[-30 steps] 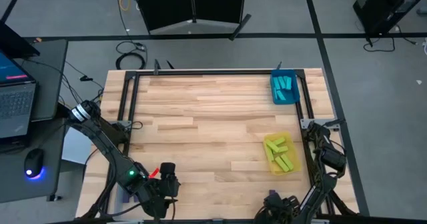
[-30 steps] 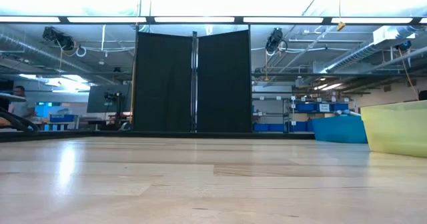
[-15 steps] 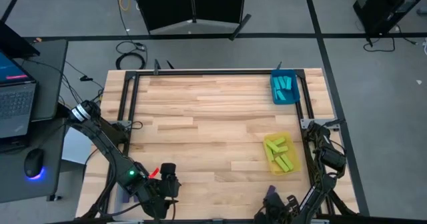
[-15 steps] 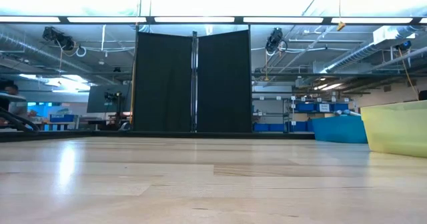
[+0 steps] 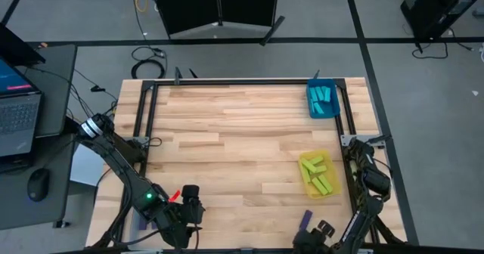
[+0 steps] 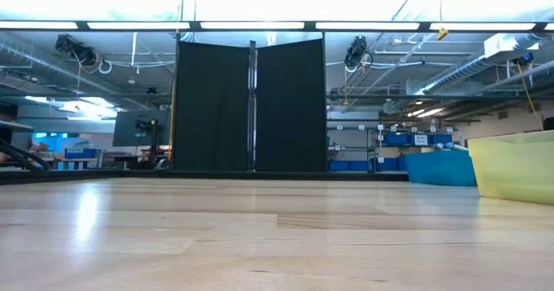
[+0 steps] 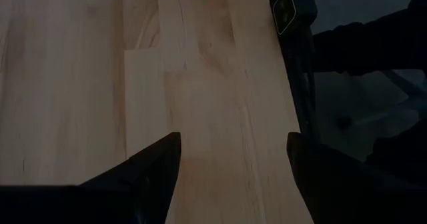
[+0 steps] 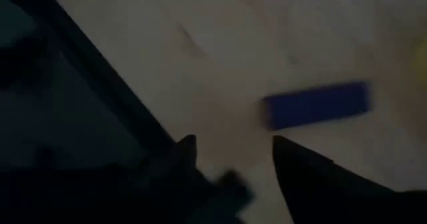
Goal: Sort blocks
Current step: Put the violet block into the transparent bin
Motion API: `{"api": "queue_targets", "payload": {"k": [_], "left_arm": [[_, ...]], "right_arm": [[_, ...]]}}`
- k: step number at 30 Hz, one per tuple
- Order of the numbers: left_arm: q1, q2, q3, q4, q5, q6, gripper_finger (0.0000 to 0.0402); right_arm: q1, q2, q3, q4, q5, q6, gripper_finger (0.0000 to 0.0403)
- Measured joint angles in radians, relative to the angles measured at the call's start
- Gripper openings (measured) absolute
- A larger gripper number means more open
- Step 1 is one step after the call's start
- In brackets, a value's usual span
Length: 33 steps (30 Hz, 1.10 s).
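We count one purple block [image 5: 305,219] loose on the table [image 5: 227,148], one blue tray [image 5: 322,101] with cyan blocks and one yellow tray [image 5: 318,175] with green blocks, piled too tight to count. Two arms, two grippers.

A purple block [image 8: 315,105] lies flat on the pale wooden table [image 8: 220,44], blurred. The right gripper [image 8: 233,159] hangs near it with its two dark fingers [image 8: 297,164] parted over bare wood, not touching the block. A dark frame bar [image 8: 100,94] runs along the table's edge.
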Motion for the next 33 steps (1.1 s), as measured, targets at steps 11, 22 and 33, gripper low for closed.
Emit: {"api": "queue_targets", "payload": {"k": [11,22,33], "left_arm": [[0.0,0.0,0.0,0.0,0.0,0.0,0.028],[0.0,0.0,0.0,0.035,-0.001,-0.018,0.028],[0.0,0.0,0.0,0.055,-0.009,-0.039,0.028]], "right_arm": [[-0.061,-0.002,0.016,-0.166,-0.079,-0.818,0.0315],[-0.13,-0.002,-0.168,-0.031,-0.216,-1.314,0.0308],[-0.157,-0.023,-0.276,0.051,-0.282,-1.526,0.0298]]}}
